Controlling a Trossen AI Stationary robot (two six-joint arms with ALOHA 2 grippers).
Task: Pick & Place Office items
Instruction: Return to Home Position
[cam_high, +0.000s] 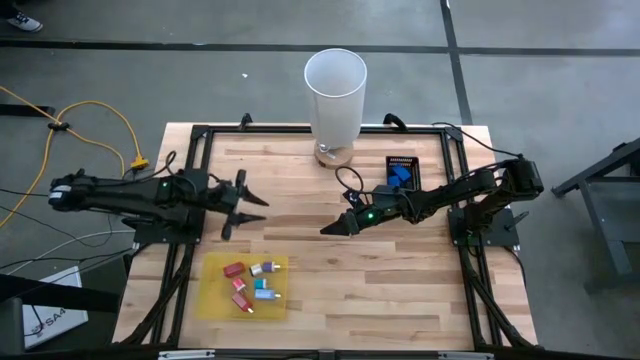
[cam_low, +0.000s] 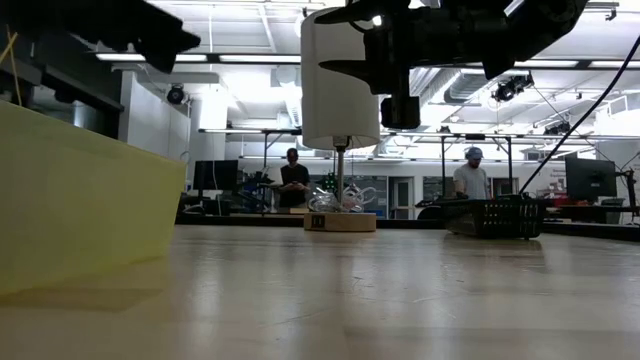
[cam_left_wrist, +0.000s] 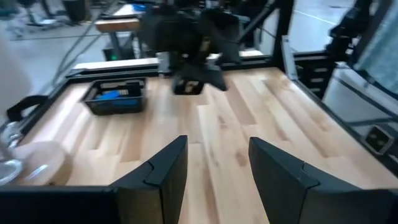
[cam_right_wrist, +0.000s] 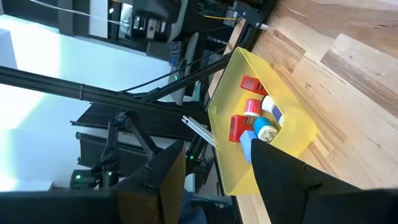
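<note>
Several small office items, red, blue and whitish, lie in a yellow bin near the table's front left; the right wrist view shows them there too. Two blue items lie in a small black tray at the far right. My left gripper hovers open over the table's left side, above the bin's far edge, with nothing between its fingers. My right gripper hangs open over the table's middle, pointing toward the bin, also holding nothing.
A tall white cylinder stands on a round wooden base at the far edge's middle. Bare wood stretches across the near right. A black frame runs round the table's edges. People stand in the room beyond.
</note>
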